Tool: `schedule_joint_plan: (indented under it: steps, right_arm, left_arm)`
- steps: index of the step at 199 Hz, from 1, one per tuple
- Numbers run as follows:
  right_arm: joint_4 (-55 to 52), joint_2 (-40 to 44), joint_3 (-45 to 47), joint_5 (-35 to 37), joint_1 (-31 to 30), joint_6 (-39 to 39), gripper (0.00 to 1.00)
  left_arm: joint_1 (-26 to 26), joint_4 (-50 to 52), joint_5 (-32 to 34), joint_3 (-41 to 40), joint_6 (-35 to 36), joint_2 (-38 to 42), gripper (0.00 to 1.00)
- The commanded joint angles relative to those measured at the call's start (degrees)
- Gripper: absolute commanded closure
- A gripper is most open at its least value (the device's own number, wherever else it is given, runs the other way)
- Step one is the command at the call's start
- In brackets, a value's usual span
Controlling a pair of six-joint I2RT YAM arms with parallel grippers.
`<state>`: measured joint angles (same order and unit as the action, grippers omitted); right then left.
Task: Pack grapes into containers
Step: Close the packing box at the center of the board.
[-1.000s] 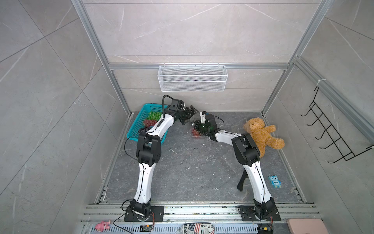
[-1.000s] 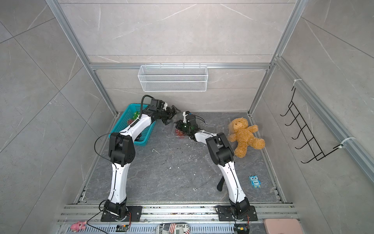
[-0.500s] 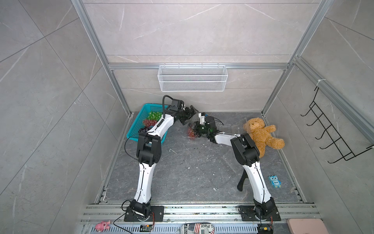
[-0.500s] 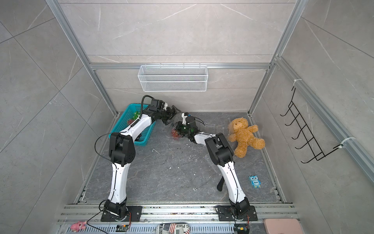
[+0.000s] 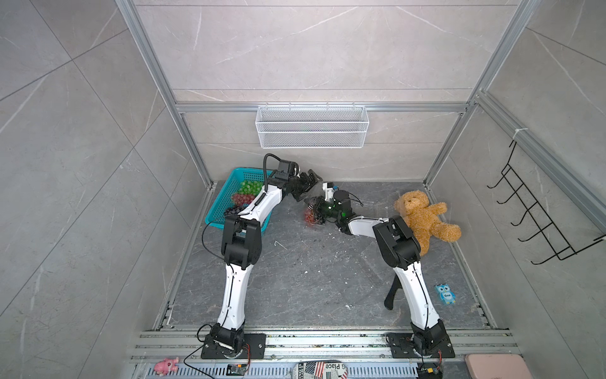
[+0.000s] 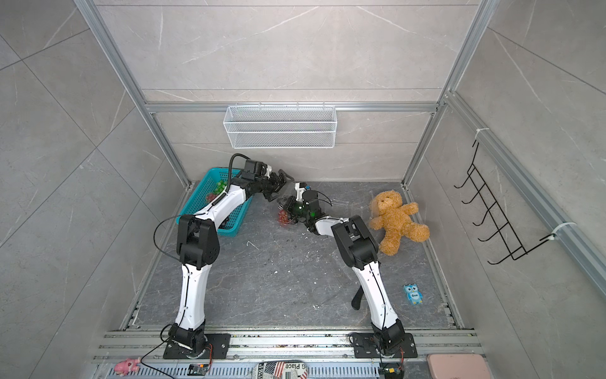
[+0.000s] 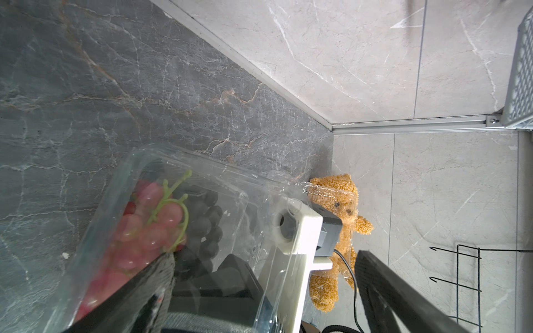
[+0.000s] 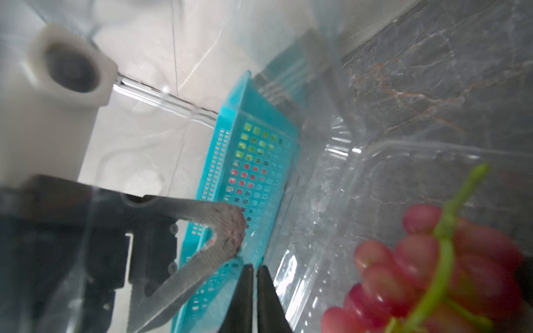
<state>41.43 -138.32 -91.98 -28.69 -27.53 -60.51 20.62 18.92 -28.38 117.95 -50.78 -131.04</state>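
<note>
A clear container [image 7: 202, 167] lies on the dark floor next to the teal basket [image 5: 226, 193]. Inside it are red grapes [image 5: 309, 216] [image 8: 418, 274] and dark grapes [image 7: 204, 225]. My right gripper [image 5: 316, 210] [image 8: 253, 268] is shut on the container's thin clear wall [image 8: 291, 259]. My left gripper [image 5: 310, 183] [image 7: 259, 259] hovers open just behind the container, one finger [image 7: 155, 276] against its plastic, seen through it from the right wrist. More green grapes [image 5: 249, 187], red grapes [image 5: 241, 198] and dark grapes [image 5: 231, 210] lie in the basket.
A teddy bear [image 5: 423, 220] lies at the back right, close to the right arm's elbow. A blue owl toy [image 5: 445, 294] sits on the floor at the right. A white wire basket [image 5: 311, 126] hangs on the back wall, a black hook rack [image 5: 537, 213] on the right wall.
My right gripper has turned slightly, almost in place, taking the container and its grapes along. The left gripper has stayed open and almost still.
</note>
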Motion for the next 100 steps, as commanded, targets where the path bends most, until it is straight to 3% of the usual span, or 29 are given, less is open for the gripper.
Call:
schedule_joint_plan:
  steps: [1, 38, 100]
  right_arm:
    - [4.6, -0.9, 0.9, -1.7, -0.6, -1.9, 0.9]
    - [1.8, 0.9, 1.9, -1.1, -0.1, -1.0, 0.88]
    - [-4.8, 9.2, 9.3, 0.1, 3.6, 5.9, 0.69]
  left_arm:
    - [0.8, -1.1, -0.2, 0.3, -0.5, -0.1, 0.0]
    - [0.8, -0.7, -0.2, 0.5, -0.4, 0.1, 0.0]
    - [0.9, 0.4, 0.1, 0.6, 0.5, 0.8, 0.0]
